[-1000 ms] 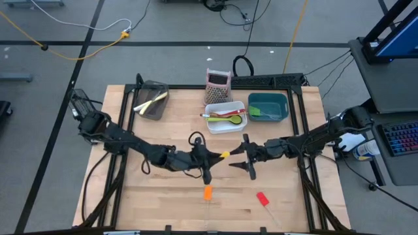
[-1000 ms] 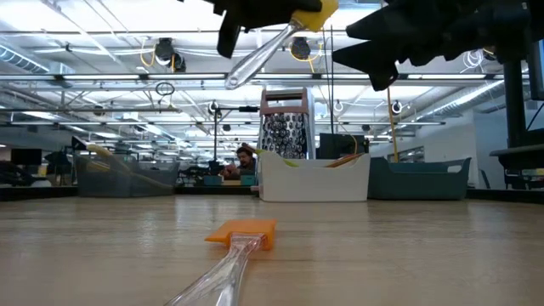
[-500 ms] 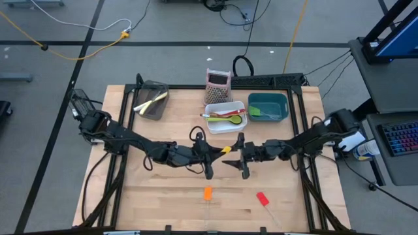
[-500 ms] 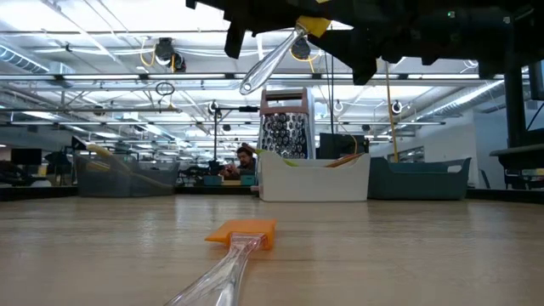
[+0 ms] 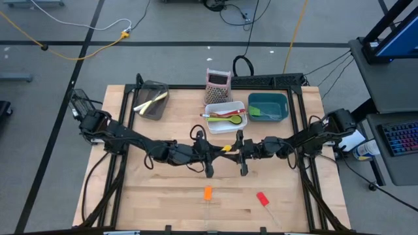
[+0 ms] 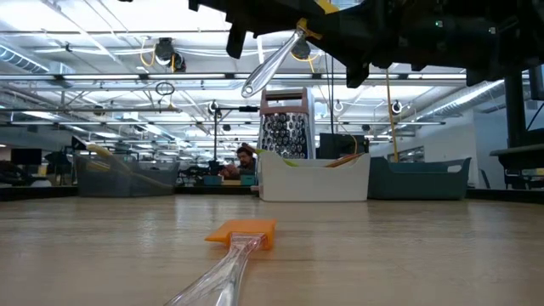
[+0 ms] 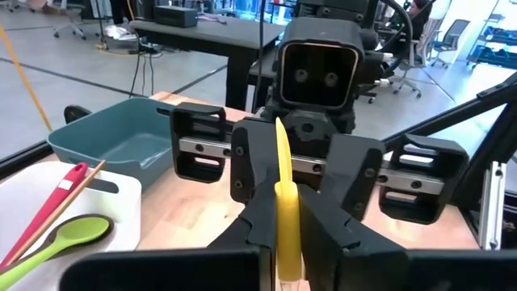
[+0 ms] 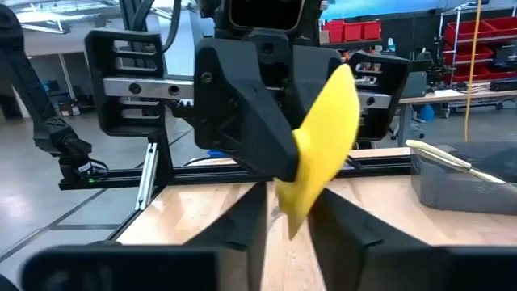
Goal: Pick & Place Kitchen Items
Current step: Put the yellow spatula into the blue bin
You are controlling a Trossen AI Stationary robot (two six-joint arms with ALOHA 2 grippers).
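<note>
Mid-air handover above worktop centre. Right claw [image 5: 242,154] has moved in from a sec ago, wide-open jaws now closing round head of yellow spatula [image 5: 226,149]. Left claw [image 5: 210,155] still clamped on its neck. Transfer underway; release pending.

Four cameras: one overhead, one at table level, one on each wrist.

The high view looks straight down on the table [image 5: 163,202]; the low view looks level across it. Each wrist view faces the other gripper closely, sharing the yellow spatula [image 7: 284,212] held between them.
</note>
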